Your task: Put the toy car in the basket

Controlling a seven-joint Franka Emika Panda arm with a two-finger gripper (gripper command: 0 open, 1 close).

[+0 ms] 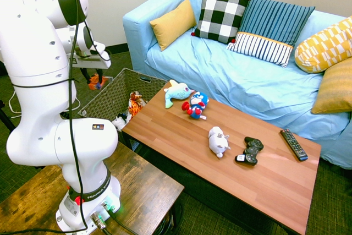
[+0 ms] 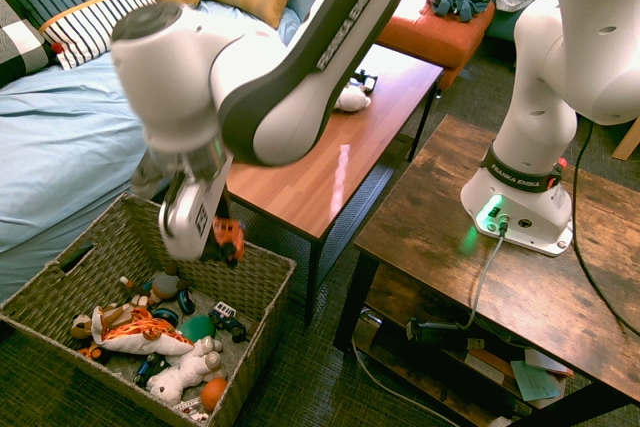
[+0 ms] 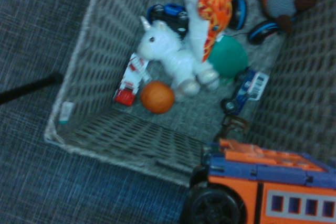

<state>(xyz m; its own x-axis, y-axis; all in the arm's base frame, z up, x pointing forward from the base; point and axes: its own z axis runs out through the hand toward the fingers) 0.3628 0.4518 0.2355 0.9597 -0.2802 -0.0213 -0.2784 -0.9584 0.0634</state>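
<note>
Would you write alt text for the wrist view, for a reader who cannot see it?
An orange and blue plastic toy car shows close up, beside a grey-brown woven wicker basket holding a white plush unicorn and an orange ball.

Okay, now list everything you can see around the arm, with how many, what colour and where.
toy car: one, orange and blue, held in the hand above the basket's edge
basket: one, grey-brown, on the floor beside the coffee table
unicorn: one, white, in the basket
balls: two, one orange, one green, in the basket
coffee table: one, brown, before the sofa
plush toys: three, pale blue, blue and red, white, on the coffee table
game controller: one, black, on the coffee table
remote: one, dark, on the coffee table
sofa: one, light blue, behind the coffee table
arm: one, white
hand: one, white, shut on the toy car
</note>
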